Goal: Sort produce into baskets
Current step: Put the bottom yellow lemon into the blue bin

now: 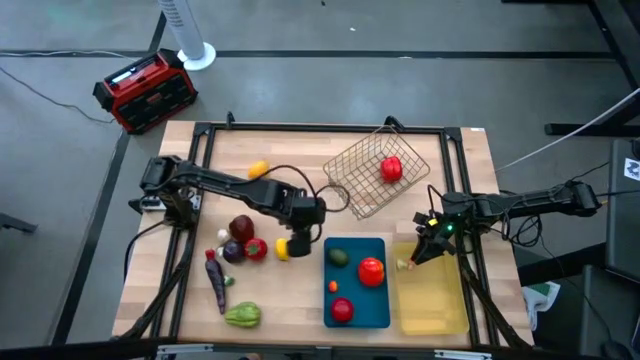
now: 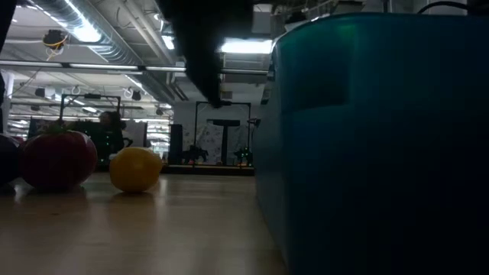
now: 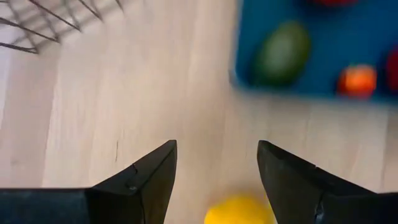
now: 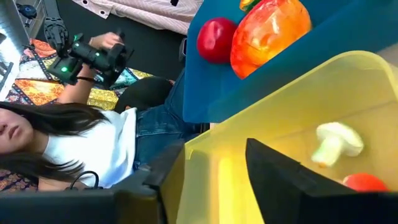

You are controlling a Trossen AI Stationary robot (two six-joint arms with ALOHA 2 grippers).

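My left gripper (image 1: 297, 236) is open and hangs above the table just left of the blue tray (image 1: 356, 297); it also shows in the low view (image 2: 205, 76). A yellow lemon-like fruit (image 3: 239, 211) rests on the wood below and between its fingers, untouched. The blue tray holds a green avocado (image 1: 339, 257), a red-orange tomato (image 1: 371, 270) and two small red and orange pieces. My right gripper (image 1: 428, 247) is open and empty over the pale yellow tray (image 4: 292, 93), where a white mushroom (image 4: 336, 142) lies. The wire basket (image 1: 372, 190) holds a red fruit (image 1: 390, 168).
Loose produce lies at the table's left: a dark red piece (image 1: 241, 228), a red tomato (image 1: 256, 249), a purple one (image 1: 217, 282), a green pepper (image 1: 243, 315), an orange piece (image 1: 258, 170). A red-and-black box (image 1: 145, 90) stands off the table. A person (image 4: 93, 143) sits beyond the near edge.
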